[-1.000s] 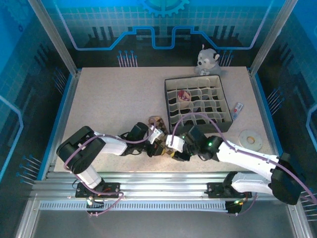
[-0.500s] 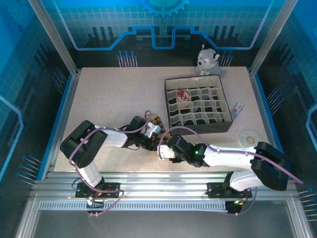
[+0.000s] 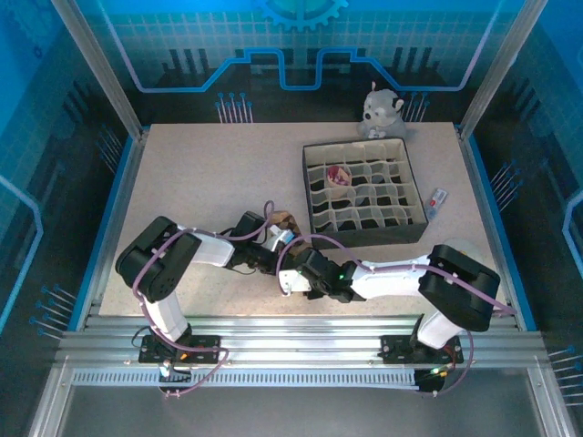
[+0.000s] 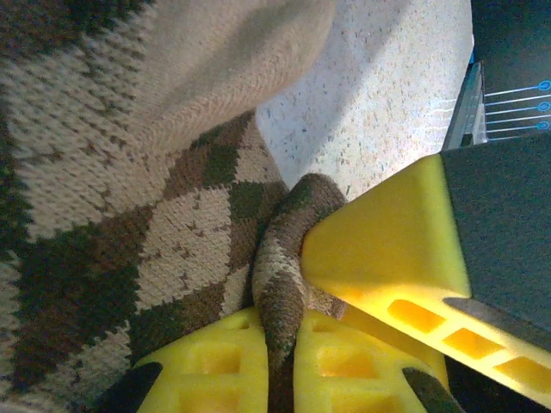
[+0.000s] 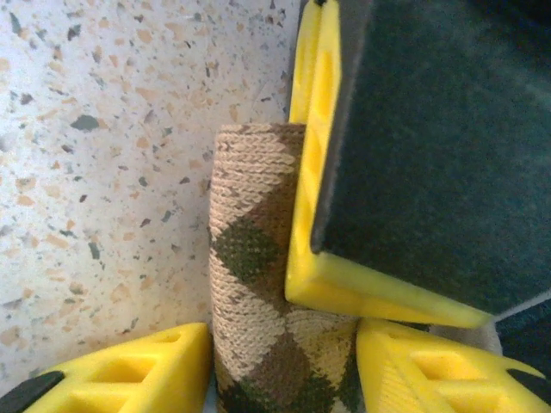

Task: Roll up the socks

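Observation:
The brown-and-tan argyle sock (image 3: 284, 221) lies on the table just left of the divided box. My left gripper (image 4: 284, 340) is shut on a pinched fold of this sock (image 4: 155, 232); a plain beige part of the fabric (image 4: 224, 60) bulges above it. My right gripper (image 5: 280, 374) comes in from the opposite side, its two fingers pressed against a rolled edge of the same sock (image 5: 258, 275). The grippers meet tip to tip at the sock (image 3: 282, 259). A reddish-pink and beige bundle (image 3: 339, 175), apparently the striped sock, sits in one cell of the box.
A dark box (image 3: 414, 232) with a white cell grid stands right of the grippers. A grey plush animal (image 3: 381, 109) sits behind it. A small white-and-red object (image 3: 438, 200) and a disc (image 3: 458, 250) lie to its right. Bare tabletop (image 3: 209, 173) stretches left.
My right arm has lowered its gripper onto the sock beside the left gripper. The left gripper shifted slightly, still pinching the sock.

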